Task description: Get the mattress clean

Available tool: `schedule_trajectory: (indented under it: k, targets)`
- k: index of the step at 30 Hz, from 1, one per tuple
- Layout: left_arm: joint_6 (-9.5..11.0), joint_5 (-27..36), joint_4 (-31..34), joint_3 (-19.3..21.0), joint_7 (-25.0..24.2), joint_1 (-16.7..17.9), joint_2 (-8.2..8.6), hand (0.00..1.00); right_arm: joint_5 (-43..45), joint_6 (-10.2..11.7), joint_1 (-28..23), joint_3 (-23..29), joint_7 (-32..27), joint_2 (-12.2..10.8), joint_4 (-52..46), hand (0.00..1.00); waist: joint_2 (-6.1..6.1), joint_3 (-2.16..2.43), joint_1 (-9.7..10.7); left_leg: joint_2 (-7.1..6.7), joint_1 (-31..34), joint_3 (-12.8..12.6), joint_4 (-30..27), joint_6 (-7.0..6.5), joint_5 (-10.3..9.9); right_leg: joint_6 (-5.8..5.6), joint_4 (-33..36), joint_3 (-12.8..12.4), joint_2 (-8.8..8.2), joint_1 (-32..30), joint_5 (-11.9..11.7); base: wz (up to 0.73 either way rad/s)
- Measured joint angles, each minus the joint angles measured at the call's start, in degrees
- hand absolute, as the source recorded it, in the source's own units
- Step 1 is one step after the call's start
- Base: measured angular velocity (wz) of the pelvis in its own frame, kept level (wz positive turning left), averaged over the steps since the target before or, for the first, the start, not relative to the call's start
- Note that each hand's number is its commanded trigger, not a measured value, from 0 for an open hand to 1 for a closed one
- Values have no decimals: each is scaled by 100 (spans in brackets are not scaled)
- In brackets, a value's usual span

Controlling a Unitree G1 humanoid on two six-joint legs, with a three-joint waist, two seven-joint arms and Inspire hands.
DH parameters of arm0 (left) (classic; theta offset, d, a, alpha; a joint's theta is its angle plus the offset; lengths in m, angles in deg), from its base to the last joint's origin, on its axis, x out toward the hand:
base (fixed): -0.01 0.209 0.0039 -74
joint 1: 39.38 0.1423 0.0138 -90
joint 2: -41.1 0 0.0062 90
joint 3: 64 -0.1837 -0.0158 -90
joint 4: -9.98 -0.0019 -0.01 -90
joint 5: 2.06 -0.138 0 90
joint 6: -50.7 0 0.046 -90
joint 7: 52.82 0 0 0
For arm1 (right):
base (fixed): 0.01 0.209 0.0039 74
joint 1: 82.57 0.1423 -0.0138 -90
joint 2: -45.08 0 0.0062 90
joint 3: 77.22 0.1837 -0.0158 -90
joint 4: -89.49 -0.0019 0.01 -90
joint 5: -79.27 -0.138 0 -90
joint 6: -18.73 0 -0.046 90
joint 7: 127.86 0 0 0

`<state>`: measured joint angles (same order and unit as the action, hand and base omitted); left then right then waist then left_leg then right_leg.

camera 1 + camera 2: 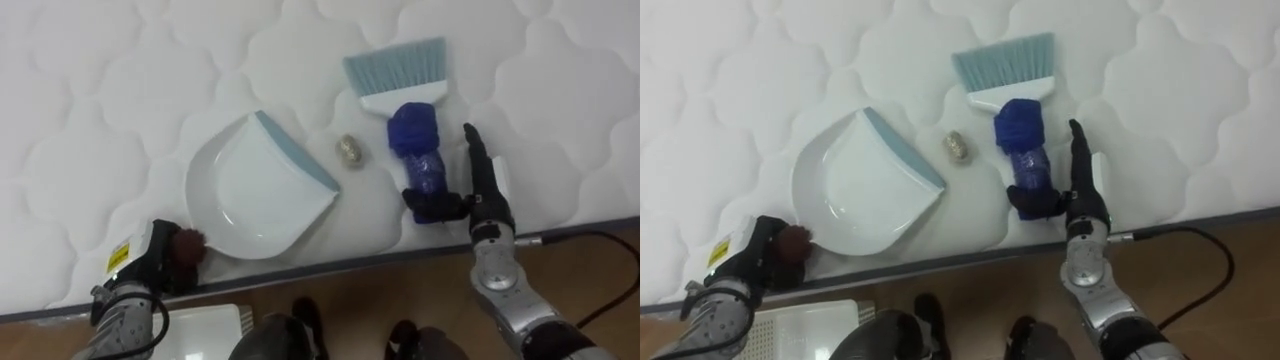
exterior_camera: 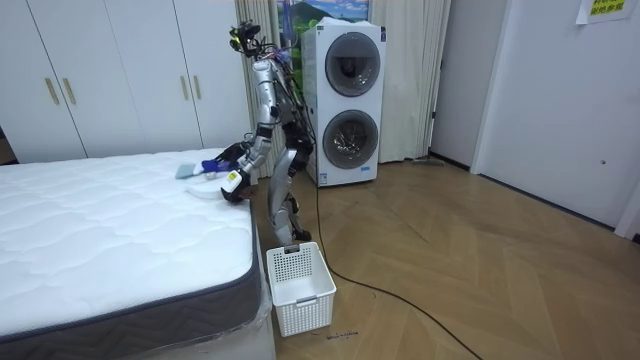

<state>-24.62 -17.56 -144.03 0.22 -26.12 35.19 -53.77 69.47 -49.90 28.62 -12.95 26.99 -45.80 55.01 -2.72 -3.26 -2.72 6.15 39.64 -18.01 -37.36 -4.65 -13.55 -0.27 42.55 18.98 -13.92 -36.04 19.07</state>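
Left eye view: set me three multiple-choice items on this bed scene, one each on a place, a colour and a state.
1. The crumpled ball lies: A on the mattress between the dustpan and the brush; B inside the dustpan; C on top of the brush.
2. The brush's bristles are: A red; B light blue; C black.
3. The right hand has its fingers: A round the ball; B fisted over the dustpan; C straight beside the brush's handle.
Key: 1 A, it sits on bare quilting between them; 2 B, pale blue above the white head; 3 C, they point up along the blue handle.
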Motion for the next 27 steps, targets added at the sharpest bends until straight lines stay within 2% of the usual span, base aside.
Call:
schedule_trajectory:
  k: [3,7,16,17,18,19,24,27]
  targets:
    - [1,-31,2,3,-95,-55,3,100,17,-34,19,9,66,55,0,0,0,-1,-97,10,8,-4,40,9,39,13,-89,17,21,9,8,-4]
    - [-4,-27,12,10,-130,-65,8,100,71,-156,91,16,75,53,5,0,6,-4,-119,16,18,-12,64,2,63,15,-106,20,32,-3,0,1]
    - [67,23,-3,-29,-135,-95,14,100,72,-203,112,0,-135,25,11,0,37,-32,-222,17,19,-58,83,4,62,16,-97,-5,17,-46,0,0]
    - [67,22,-4,-29,-135,-96,14,100,77,-203,118,-1,-161,20,11,24,40,-34,-225,17,25,-61,82,4,62,17,-93,-8,16,-55,0,0]
    - [72,22,-2,-29,-130,-97,13,100,86,-202,127,-5,-212,3,9,67,39,-34,-227,16,55,-62,76,3,62,17,-81,-8,11,-86,0,0]
    - [75,28,-6,-34,-114,-99,11,100,109,-202,138,-8,-277,-14,3,100,38,-35,-228,17,95,-62,70,-2,66,20,-71,-5,8,-128,-2,0]
    - [53,25,46,-42,-101,-95,1,100,368,-260,299,14,-687,-3,109,100,62,-47,-235,3,195,-96,33,-11,69,24,23,-131,4,-297,-5,-3]
    - [-48,28,47,-42,-141,-111,2,100,754,-402,559,14,-730,151,399,100,55,-50,-237,14,187,-87,18,-5,75,39,25,-68,4,-265,-2,1]
